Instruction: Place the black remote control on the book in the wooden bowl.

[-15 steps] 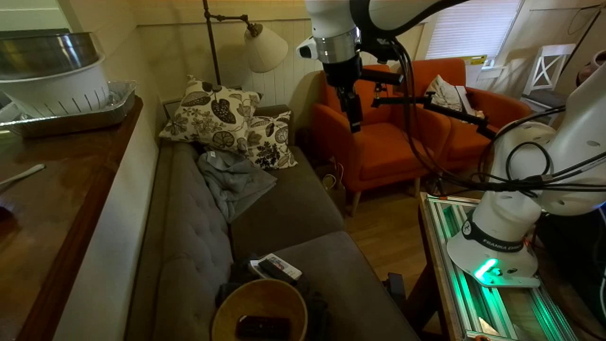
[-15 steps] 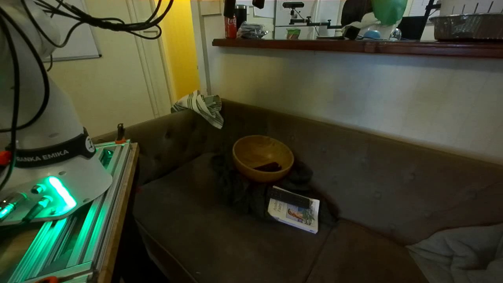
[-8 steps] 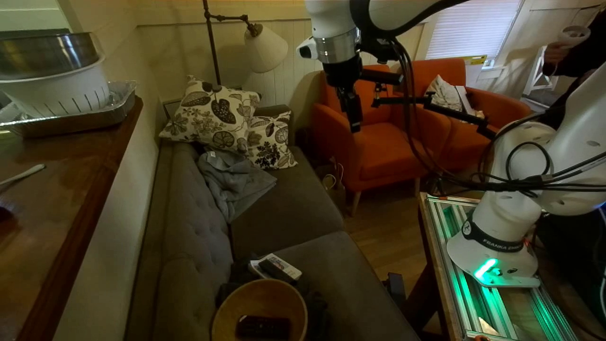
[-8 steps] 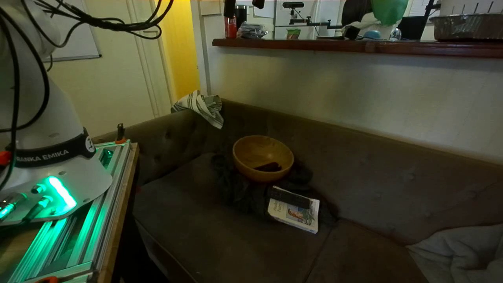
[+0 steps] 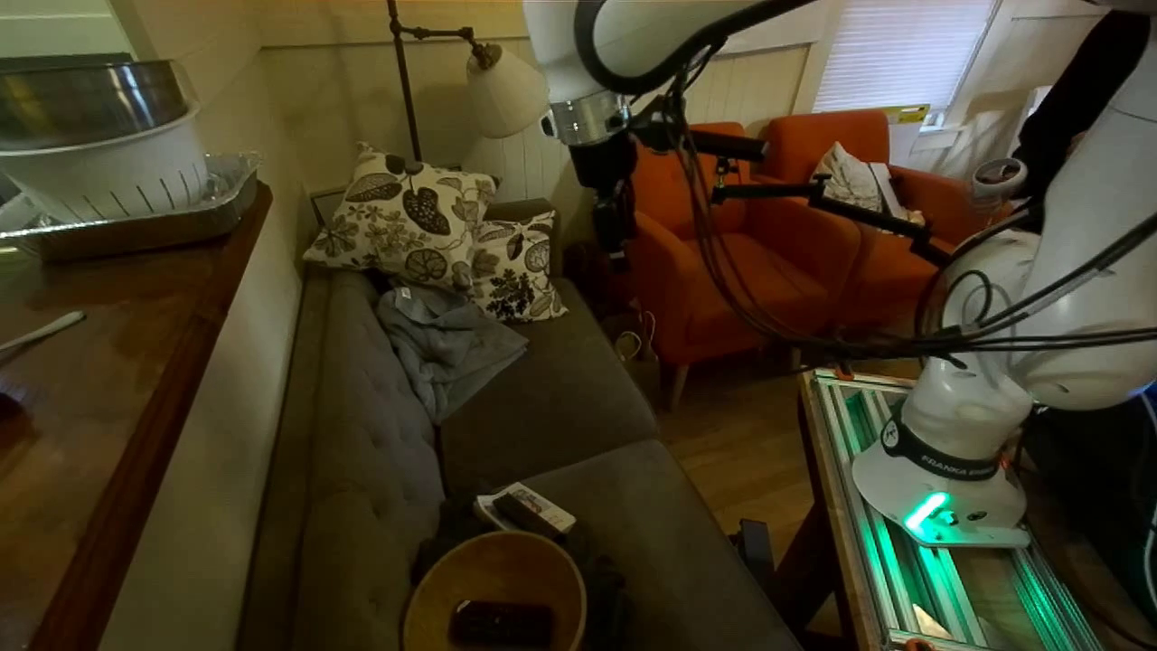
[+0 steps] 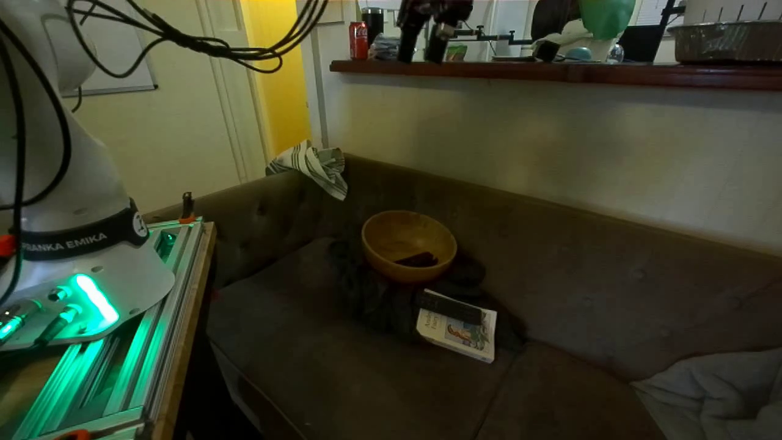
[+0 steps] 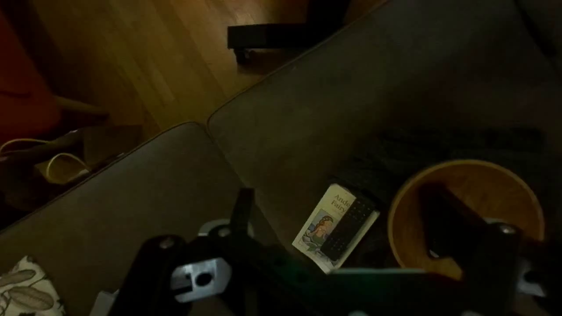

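The black remote control (image 6: 452, 307) lies flat on the pale book (image 6: 455, 339) on the sofa; in the wrist view the remote (image 7: 349, 228) covers one long side of the book (image 7: 338, 197). Both also show in an exterior view, remote (image 5: 524, 514) and book (image 5: 556, 520). The wooden bowl (image 6: 409, 274) stands beside the book, with another dark object (image 6: 418, 260) inside; the bowl (image 7: 465, 163) is partly hidden by my gripper in the wrist view. My gripper (image 6: 423, 56) is open and empty, high above the sofa, fingers (image 7: 243, 210) wide apart.
A dark cloth (image 6: 372, 287) lies under the bowl and book. The sofa backrest (image 6: 580, 256) and a wall with a wooden counter (image 6: 550, 72) rise behind. Patterned cushions (image 5: 416, 217), a grey blanket (image 5: 443, 344), a lamp (image 5: 506, 90) and orange armchairs (image 5: 732, 271) stand around.
My gripper has moved left and slightly down in an exterior view, and right and down into sight in the other view. A person has come in at the right. Remote, book and bowl stay put.
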`<act>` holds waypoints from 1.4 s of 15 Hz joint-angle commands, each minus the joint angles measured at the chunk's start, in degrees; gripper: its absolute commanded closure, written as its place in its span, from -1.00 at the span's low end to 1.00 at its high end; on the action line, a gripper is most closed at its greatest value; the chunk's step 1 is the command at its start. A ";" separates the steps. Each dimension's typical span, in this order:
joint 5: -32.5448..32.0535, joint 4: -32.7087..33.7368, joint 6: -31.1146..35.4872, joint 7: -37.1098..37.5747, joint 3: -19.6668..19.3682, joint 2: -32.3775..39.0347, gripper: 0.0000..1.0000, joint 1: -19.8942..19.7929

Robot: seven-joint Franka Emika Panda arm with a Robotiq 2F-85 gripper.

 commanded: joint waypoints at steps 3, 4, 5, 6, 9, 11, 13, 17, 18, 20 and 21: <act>11.11 16.70 1.23 9.35 -0.69 21.43 -1.00 -2.25; 12.20 18.76 1.77 12.11 -0.61 24.25 -1.00 -2.30; 13.02 20.46 2.56 15.07 -0.61 26.40 -1.00 -2.19; 13.26 21.49 3.30 18.35 -0.73 28.13 -1.00 -1.85; 11.78 19.48 3.71 19.41 -0.73 27.74 -1.00 -1.71; 12.33 21.12 3.16 22.35 -0.83 29.39 -1.00 -1.53; 12.46 21.66 2.91 23.04 -0.87 29.53 -1.00 -1.52; 20.25 22.59 7.35 31.92 -0.45 33.47 -1.00 -1.64; 22.37 22.51 10.05 33.63 -0.24 35.20 -1.00 -1.49; 25.38 22.90 13.86 37.36 0.03 38.81 -1.00 -0.92; 25.73 23.67 14.42 37.88 0.21 40.87 -1.00 -0.74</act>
